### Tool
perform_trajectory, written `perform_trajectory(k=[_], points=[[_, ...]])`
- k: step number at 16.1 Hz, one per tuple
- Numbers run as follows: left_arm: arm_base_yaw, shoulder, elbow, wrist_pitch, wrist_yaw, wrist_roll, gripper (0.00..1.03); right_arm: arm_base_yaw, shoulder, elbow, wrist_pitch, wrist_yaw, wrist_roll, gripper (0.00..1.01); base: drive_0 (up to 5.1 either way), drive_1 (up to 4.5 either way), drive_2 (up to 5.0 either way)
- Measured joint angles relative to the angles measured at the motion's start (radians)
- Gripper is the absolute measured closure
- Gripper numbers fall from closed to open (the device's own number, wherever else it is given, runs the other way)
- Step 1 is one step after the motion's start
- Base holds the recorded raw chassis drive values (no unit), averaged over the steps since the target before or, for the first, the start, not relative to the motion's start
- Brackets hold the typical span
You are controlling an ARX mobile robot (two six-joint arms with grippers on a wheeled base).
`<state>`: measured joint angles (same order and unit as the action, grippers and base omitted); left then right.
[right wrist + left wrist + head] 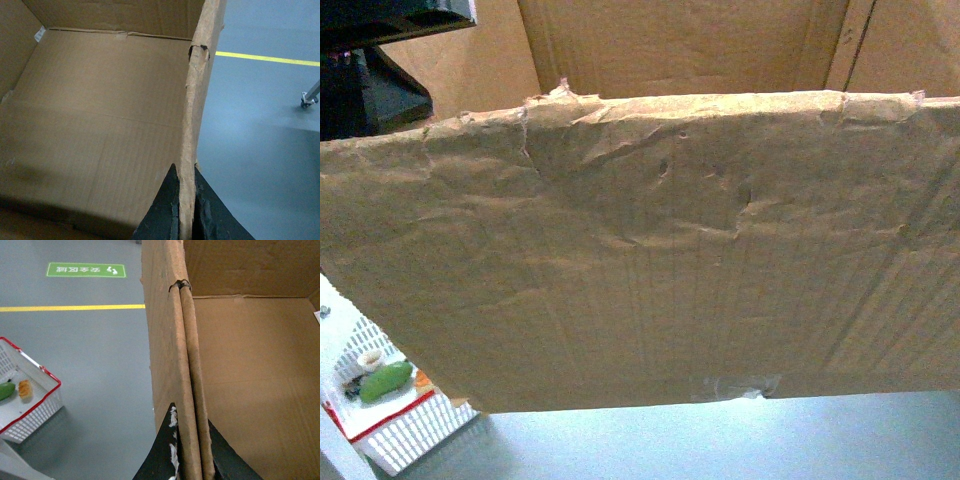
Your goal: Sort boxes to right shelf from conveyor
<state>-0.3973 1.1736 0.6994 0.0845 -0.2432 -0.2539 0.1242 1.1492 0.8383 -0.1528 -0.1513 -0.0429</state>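
Observation:
A large brown cardboard box fills the head view, its creased near wall lifted above the grey floor. Part of my left gripper shows at the upper left in that view. In the left wrist view my left gripper is shut on the box's left wall, one black finger on each side of the torn edge. In the right wrist view my right gripper is shut on the box's right wall the same way. A small white label sits in a far inside corner. The box is empty. The right shelf and the conveyor are out of view.
A white basket with a red rim holding a green item stands on the floor at the left, also low left in the head view as the basket. A yellow floor line, a green floor sign and a caster wheel.

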Motion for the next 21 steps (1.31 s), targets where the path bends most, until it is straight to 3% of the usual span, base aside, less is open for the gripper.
perform_trajectory(k=[21], points=[[0.005,0.000,0.000,0.002,0.000,0.000,1.00,0.000,0.001,0.000,0.003,-0.001,0.000,0.99,-1.4,-1.43,-1.4]])
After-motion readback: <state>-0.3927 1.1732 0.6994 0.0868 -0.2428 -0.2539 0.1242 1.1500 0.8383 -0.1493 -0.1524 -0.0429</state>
